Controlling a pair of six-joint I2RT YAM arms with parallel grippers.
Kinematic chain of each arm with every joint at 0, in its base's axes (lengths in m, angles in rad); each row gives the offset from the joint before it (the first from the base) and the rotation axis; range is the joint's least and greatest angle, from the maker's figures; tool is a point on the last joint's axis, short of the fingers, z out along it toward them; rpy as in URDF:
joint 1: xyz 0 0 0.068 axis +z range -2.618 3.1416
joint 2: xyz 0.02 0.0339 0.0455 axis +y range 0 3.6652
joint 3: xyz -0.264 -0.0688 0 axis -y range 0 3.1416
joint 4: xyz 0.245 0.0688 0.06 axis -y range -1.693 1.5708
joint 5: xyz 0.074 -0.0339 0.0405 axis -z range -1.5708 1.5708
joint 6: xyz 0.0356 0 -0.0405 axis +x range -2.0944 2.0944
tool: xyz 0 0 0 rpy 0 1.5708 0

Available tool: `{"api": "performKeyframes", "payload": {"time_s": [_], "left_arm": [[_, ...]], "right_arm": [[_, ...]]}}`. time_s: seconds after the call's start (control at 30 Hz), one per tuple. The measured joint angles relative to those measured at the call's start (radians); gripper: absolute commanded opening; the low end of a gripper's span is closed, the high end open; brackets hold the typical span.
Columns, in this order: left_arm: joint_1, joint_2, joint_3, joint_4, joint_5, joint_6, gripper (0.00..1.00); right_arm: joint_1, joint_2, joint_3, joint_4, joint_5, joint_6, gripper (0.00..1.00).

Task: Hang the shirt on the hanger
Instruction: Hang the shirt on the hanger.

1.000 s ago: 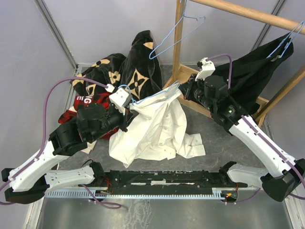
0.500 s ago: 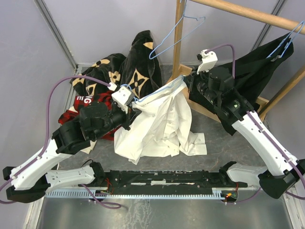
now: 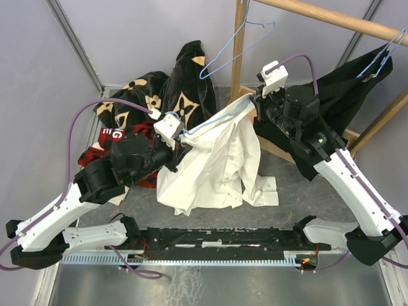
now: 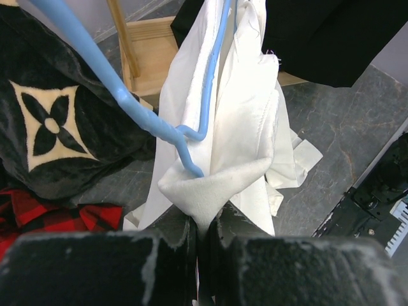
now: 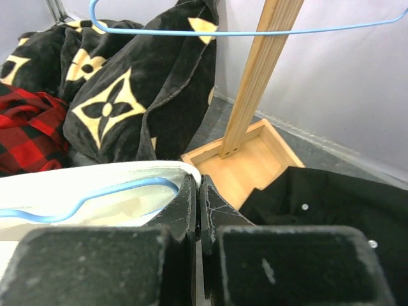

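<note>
The white shirt (image 3: 217, 162) hangs stretched between my two grippers, its lower part draped down to the table. The light-blue hanger (image 3: 213, 121) lies inside its upper edge, its wire running from one gripper to the other. My left gripper (image 3: 178, 141) is shut on a fold of the shirt (image 4: 217, 185), with the hanger (image 4: 137, 108) just above the jaws (image 4: 201, 220). My right gripper (image 3: 254, 106) is shut on the shirt's edge (image 5: 95, 175) in its wrist view (image 5: 197, 188), where the hanger (image 5: 121, 189) shows inside the cloth.
A wooden rack post (image 3: 239, 51) and its base (image 5: 245, 162) stand right behind the shirt. A second blue hanger (image 3: 233, 54) hangs empty from the rack. A black garment (image 3: 338, 95) hangs at the right. The black flower-marked garment (image 3: 172, 95) and red plaid shirt (image 3: 121, 137) lie at the left.
My right gripper has moved up with the shirt. The shirt hangs higher and tighter between my grippers, with less cloth on the table.
</note>
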Motion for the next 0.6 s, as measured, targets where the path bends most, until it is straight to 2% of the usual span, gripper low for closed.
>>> {"api": "performKeyframes", "payload": {"time_s": [0.2, 0.37, 0.6], "left_arm": [[0.0, 0.035, 0.017, 0.0, -0.001, 0.021, 0.03], [0.0, 0.045, 0.018, 0.0, 0.0, 0.035, 0.03], [0.0, 0.053, 0.022, -0.023, 0.0, 0.04, 0.03]], "right_arm": [[-0.008, 0.005, 0.035, -0.023, 0.013, -0.124, 0.0], [-0.009, 0.005, 0.06, -0.067, 0.014, -0.164, 0.0], [-0.054, -0.019, 0.108, -0.159, -0.111, -0.159, 0.0]]}}
